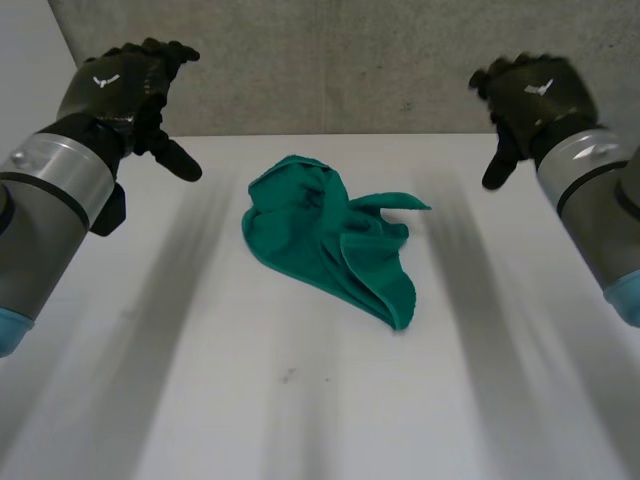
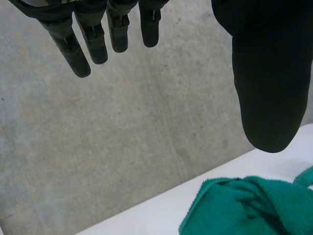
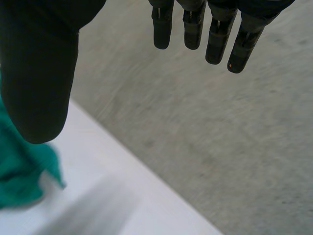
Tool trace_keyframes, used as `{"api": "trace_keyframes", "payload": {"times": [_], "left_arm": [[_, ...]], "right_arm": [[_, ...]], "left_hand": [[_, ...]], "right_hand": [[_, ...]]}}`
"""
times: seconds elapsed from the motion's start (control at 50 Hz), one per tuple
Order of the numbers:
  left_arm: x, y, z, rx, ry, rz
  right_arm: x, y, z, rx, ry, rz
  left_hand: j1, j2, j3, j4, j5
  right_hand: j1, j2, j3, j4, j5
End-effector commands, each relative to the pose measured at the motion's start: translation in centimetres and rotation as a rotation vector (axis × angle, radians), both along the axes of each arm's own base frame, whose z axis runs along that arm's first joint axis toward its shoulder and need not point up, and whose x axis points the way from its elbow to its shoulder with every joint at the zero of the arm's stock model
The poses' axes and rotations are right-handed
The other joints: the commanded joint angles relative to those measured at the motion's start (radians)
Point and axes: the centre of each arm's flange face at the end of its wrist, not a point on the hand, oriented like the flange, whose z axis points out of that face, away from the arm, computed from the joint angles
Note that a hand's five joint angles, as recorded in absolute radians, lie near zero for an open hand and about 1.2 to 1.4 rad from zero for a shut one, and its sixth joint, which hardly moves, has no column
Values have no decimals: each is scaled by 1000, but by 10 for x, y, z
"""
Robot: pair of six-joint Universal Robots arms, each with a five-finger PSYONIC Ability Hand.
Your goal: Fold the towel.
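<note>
Head view: your towel (image 1: pixel 330 235) is a crumpled green heap mid-surface (image 1: pixel 200 400). Its long axis slants from a far end on the left-arm side to a near tip on the right-arm side. Left hand (image 1: pixel 120 85) and right hand (image 1: pixel 530 95) hang either side of the towel, well apart from it and about equally far.

Left wrist view: fingers (image 2: pixel 83 49) straight, thumb spread, holding nothing. The towel lies just past the thumb tip.

Right wrist view: same deal, relaxed and empty, towel beneath the thumb.

Nothing's in your way, just grey wall (image 1: pixel 350 60) beyond the towel.
</note>
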Motion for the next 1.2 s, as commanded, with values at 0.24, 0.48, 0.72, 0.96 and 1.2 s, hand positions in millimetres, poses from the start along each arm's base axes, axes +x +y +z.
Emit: {"api": "trace_keyframes", "payload": {"times": [0.24, 0.48, 0.72, 0.96, 1.2], "left_arm": [[-30, -60, -107, 72, -253, -19], [-31, -67, -135, 82, -310, -19], [-29, -64, -136, 92, -312, -17], [-30, -62, -137, 101, -306, -19], [-37, -56, -160, 192, -236, -51]], "right_arm": [[68, 33, -93, 370, -109, 182], [101, 24, -156, 165, 361, 317], [120, 1, -141, -102, 383, 347], [95, 32, 44, -339, -59, 293], [72, 57, 94, -330, -274, 225]], "left_hand": [[7, -7, -17, -7, -21], [4, -10, -20, -10, -24], [4, -10, -20, -10, -24], [-8, -22, -32, -21, -36], [-11, -25, -35, -24, -39]], "right_hand": [[-25, -46, -35, -57, -53], [-25, -46, -35, -57, -53], [1197, 1176, 1186, 1165, 1168], [1197, 1176, 1186, 1165, 1168], [1197, 1176, 1186, 1165, 1168]]}}
